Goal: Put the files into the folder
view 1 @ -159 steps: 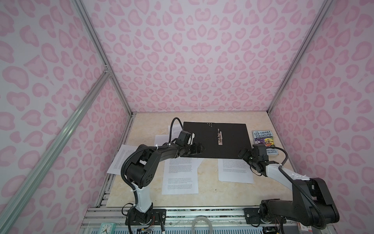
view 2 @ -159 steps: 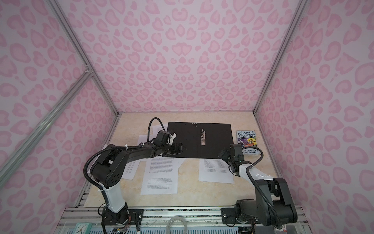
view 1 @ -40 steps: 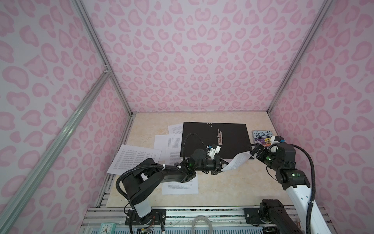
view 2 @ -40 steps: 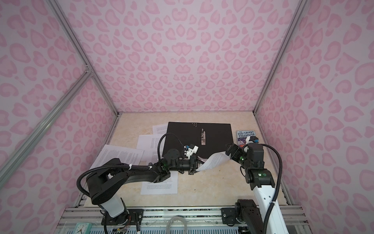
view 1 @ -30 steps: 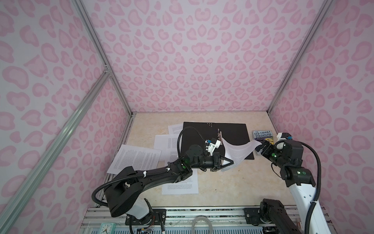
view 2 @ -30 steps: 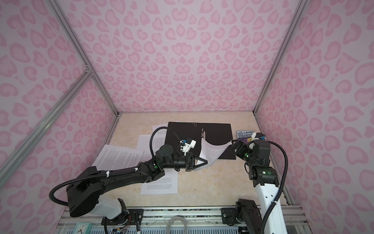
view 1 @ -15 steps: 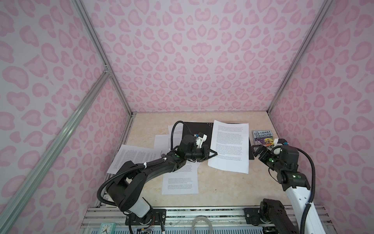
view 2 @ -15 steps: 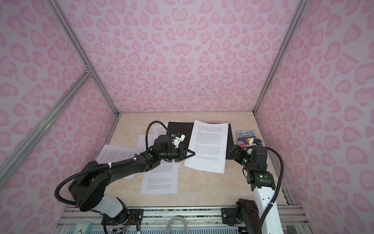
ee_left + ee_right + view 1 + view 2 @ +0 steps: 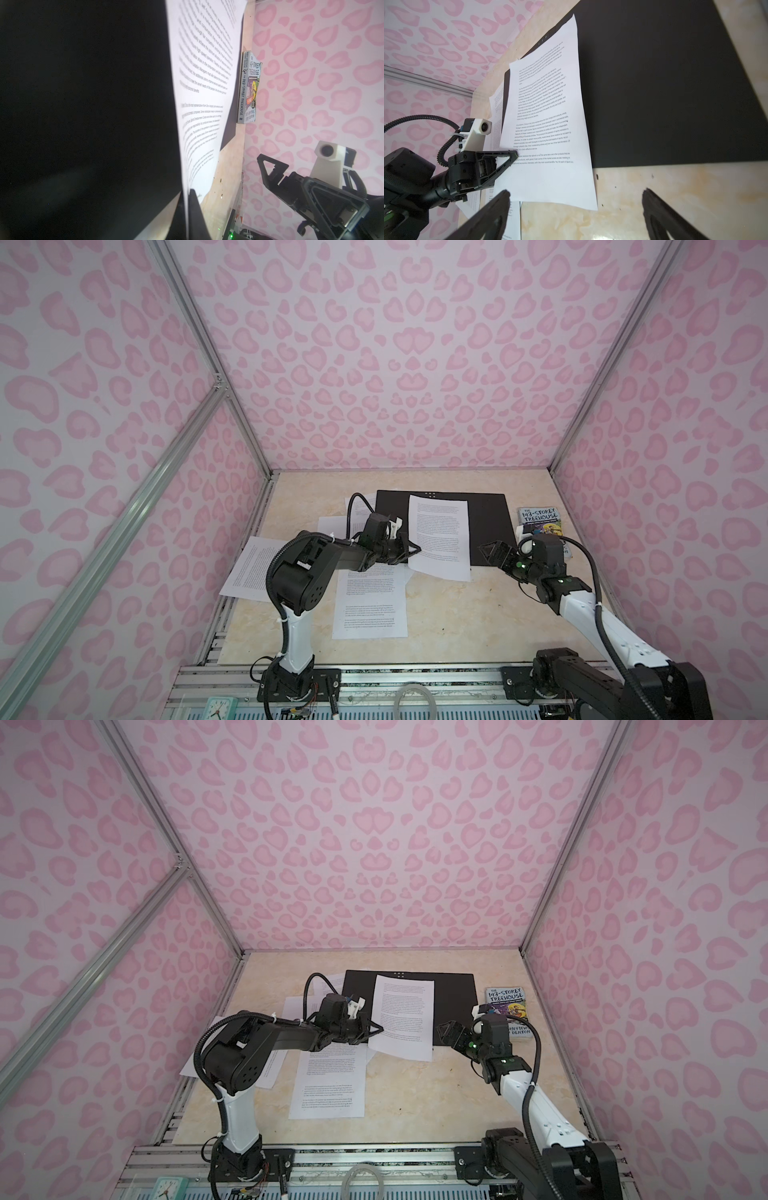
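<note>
Printed sheet (image 9: 440,535) laid across the open black folder (image 9: 488,526).
Its edge is pinched by the left hand (image 9: 411,551); the right hand (image 9: 495,555) is spread wide, empty.

table (image 9: 457,614): beige marbled top, flat. lying on it:
folder (image 9: 488,526), opened flat, black inside up, back middle.
paperback book (image 9: 539,518), cover up, near the folder's right edge, apart from it.
loose printed sheets (image 9: 328,1085), left of middle: front sheet (image 9: 370,610), lying straight; left sheet (image 9: 249,568), skewed, reaching the table's left edge; back sheets (image 9: 332,526), overlapping, beside the folder's left edge, partly hidden in both top views.
</note>
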